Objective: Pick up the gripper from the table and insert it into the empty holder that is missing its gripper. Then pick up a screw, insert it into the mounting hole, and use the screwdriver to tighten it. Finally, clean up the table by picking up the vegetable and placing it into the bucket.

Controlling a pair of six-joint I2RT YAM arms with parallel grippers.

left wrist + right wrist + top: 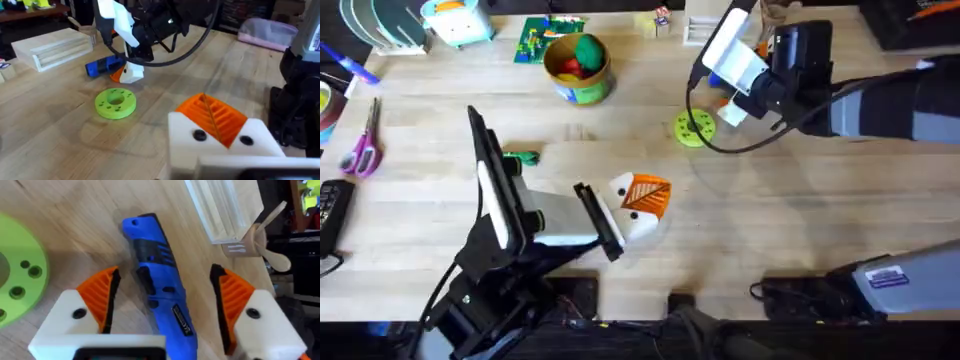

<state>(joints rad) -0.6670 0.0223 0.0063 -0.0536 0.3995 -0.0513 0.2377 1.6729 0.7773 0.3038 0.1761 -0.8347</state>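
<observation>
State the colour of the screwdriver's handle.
Bright blue; the screwdriver shows best in the right wrist view.

The table (800,230) is pale wood, smooth and matt. The screwdriver (157,285) on it is shiny blue plastic. The finger pads (100,297) beside the screwdriver are ribbed orange plastic.

Right arm reaches in from the right edge of the overhead view to the upper right-centre, wrist bent down. Right gripper (165,305) fingers spread wide, orange ribbed pads (102,297) facing each other, white finger blocks tilted downward, low to the surface. Left arm rises from the lower-left base, reaching toward the middle, its gripper (642,200) lying low, white finger blocks with orange pads (215,117) pointing right; pads appear pressed together, no gap seen.
</observation>
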